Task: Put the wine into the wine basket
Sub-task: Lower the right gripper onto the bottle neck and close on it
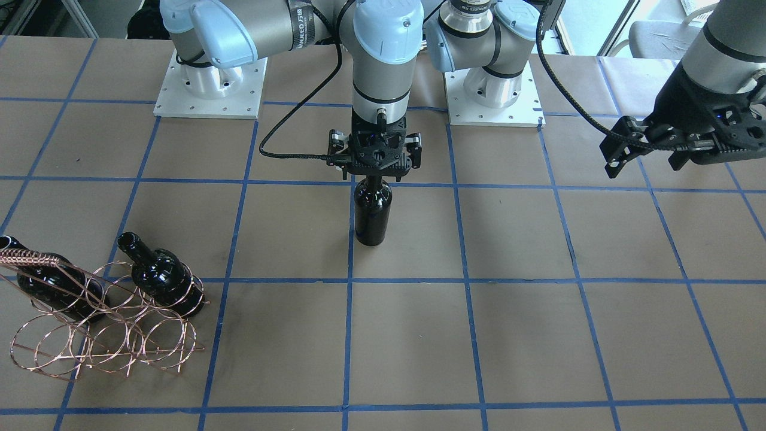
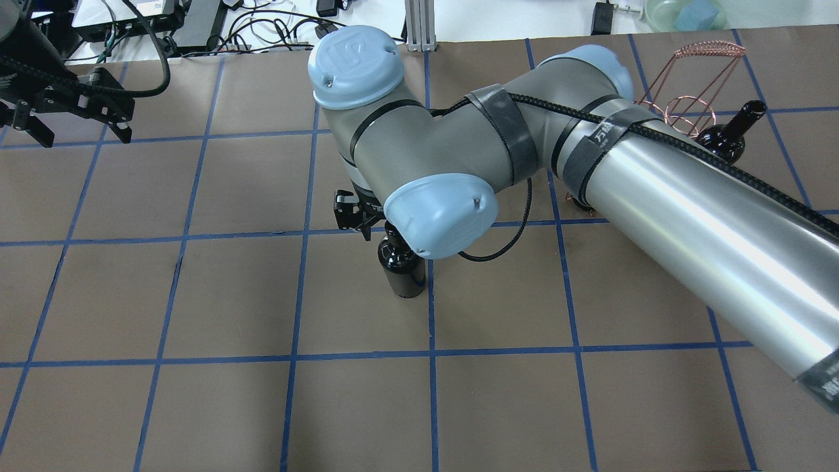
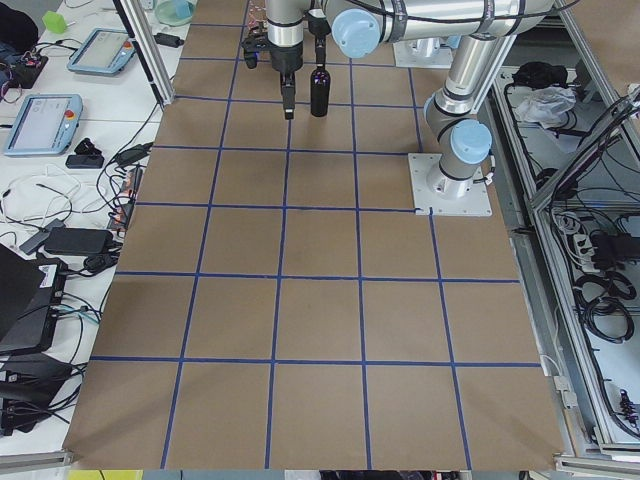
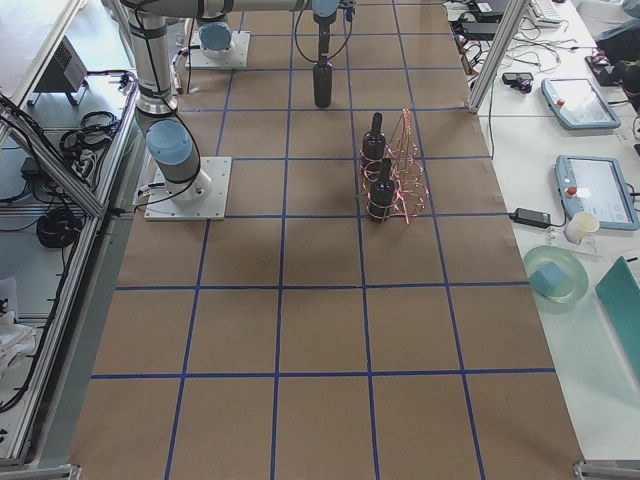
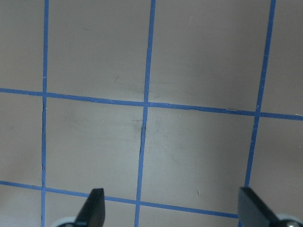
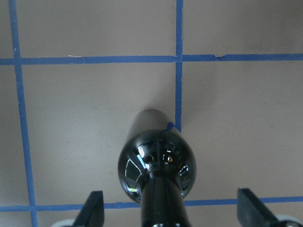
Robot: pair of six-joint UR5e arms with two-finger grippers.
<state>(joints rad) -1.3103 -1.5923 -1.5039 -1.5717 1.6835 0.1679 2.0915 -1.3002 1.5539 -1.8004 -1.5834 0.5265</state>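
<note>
A near-black wine bottle (image 1: 372, 209) stands upright on the table's middle, also seen in the overhead view (image 2: 401, 270) and from above in the right wrist view (image 6: 156, 161). My right gripper (image 1: 374, 175) is above it, fingers spread wide on either side of the narrow neck without touching it (image 6: 171, 213). The copper wire wine basket (image 1: 102, 326) stands at the table's far right side (image 4: 405, 170) with two identical bottles (image 1: 164, 275) (image 1: 42, 281) lying in its loops. My left gripper (image 1: 643, 154) hangs open and empty above bare table (image 5: 170, 213).
Brown table covering with a blue tape grid (image 1: 467, 281). Two white arm base plates (image 1: 209, 90) (image 1: 494, 90) sit behind the bottle. The right arm's big links (image 2: 655, 196) hide part of the basket in the overhead view.
</note>
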